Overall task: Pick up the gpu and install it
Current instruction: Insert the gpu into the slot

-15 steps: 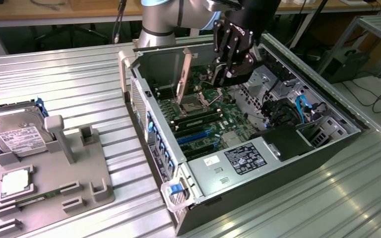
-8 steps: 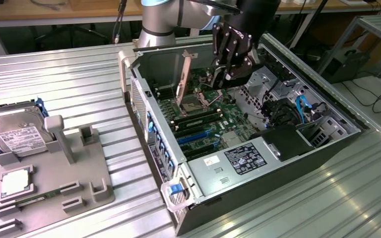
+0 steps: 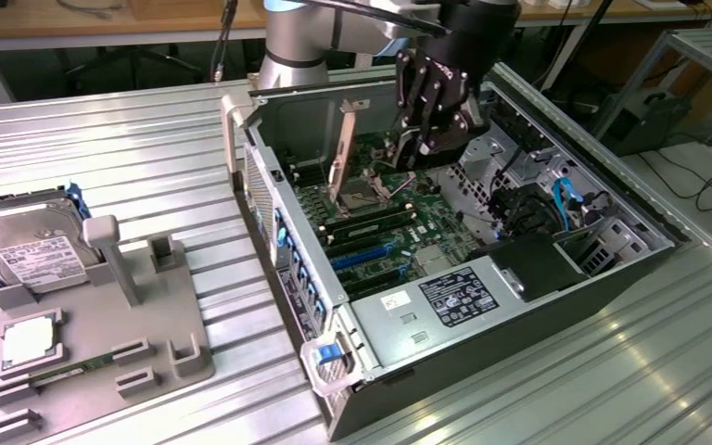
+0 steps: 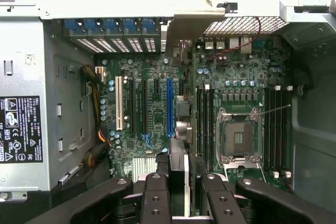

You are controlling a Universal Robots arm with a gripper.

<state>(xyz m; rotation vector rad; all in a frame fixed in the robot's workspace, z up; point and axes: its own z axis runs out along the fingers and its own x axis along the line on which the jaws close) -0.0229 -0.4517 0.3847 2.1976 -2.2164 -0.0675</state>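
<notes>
Jaws: clamped on the gpu [image 4: 178, 174], its edge between the two black fingers [image 4: 156, 198] in the wrist view.
Gripper [image 3: 421, 148]: inside the open computer case [image 3: 629, 222].
Gpu [image 3: 346, 153]: held upright above the motherboard [image 3: 387, 227], bracket end up, near the blue slot [image 4: 169, 106].
Counter [image 3: 108, 139]: a hard drive [image 3: 29, 250] rests in a grey fixture [image 3: 146, 315], at the exterior view's left.

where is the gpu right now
The gpu is held edge-on in the pincer inside the open computer case, above the motherboard, toward the exterior view's middle.
</notes>
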